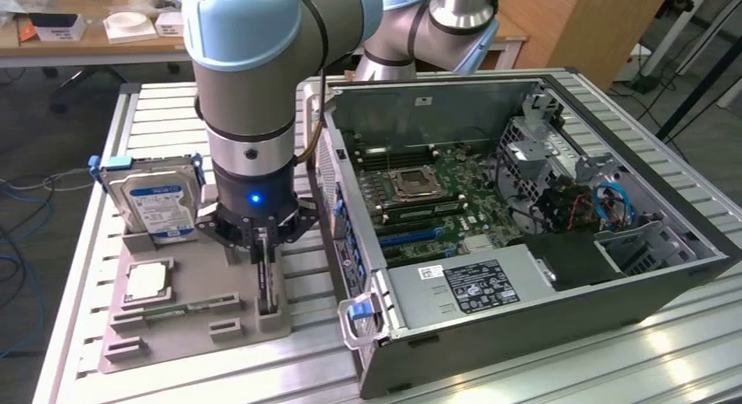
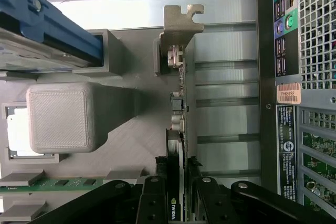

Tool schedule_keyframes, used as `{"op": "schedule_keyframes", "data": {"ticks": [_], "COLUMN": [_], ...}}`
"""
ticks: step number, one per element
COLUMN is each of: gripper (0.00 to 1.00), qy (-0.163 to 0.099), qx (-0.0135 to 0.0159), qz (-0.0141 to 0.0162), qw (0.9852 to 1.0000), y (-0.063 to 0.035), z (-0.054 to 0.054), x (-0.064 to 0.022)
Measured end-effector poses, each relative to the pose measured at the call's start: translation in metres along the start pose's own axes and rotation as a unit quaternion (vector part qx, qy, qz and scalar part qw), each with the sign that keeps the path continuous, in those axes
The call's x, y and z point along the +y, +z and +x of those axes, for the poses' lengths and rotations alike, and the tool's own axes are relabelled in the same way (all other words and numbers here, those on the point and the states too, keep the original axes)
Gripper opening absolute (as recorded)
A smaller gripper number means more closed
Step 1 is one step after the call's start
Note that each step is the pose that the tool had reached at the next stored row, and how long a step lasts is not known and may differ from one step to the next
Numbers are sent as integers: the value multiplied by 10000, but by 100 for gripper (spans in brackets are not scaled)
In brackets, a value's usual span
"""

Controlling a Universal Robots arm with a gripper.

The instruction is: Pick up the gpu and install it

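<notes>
Along the edge of the grey tray (image 1: 191, 287) nearest the computer case (image 1: 510, 321), the gpu (image 1: 270, 287) stands on its long edge in a narrow slot. It is upright, with its silver end bracket (image 2: 181, 27) at the end away from the arm. In the wrist view the card (image 2: 181, 124) runs straight into the gripper (image 2: 179, 182). The black fingers (image 2: 156, 190) sit on either side of its thin body and press against it. The gripper has closed partway, down to the card's thickness, and has hold of the gpu. The card looks fully seated in the tray, so the pick-up step is in hand: grasped, but not yet lifted.

I judge that freeing it calls for a straight pull up along the slot with no twist. The slot walls hug the board closely, and a tilt could bind it or drag the tray across the bench (image 1: 313, 374).

Also on the tray are a hard drive (image 1: 156, 208) standing at the far corner, a square processor chip (image 1: 149, 282) lying flat, and a memory stick (image 1: 162, 314) near the front edge. The case lies open just beside the tray, with its motherboard (image 1: 447, 191) facing up and a blue card slot (image 1: 406, 237) free.
</notes>
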State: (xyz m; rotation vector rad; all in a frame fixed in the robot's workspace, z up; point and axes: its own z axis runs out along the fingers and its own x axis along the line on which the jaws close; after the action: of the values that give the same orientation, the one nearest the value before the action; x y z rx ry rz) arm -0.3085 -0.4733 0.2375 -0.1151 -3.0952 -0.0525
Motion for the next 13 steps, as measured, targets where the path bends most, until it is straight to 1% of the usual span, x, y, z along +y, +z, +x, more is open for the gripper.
{"op": "schedule_keyframes", "data": {"ticks": [8, 13], "gripper": [26, 26], "qy": [0, 0], "qx": [-1, 0], "qz": [-1, -3], "qw": [10000, 10000], "y": [-3, -59], "z": [0, 3], "x": [0, 2]}}
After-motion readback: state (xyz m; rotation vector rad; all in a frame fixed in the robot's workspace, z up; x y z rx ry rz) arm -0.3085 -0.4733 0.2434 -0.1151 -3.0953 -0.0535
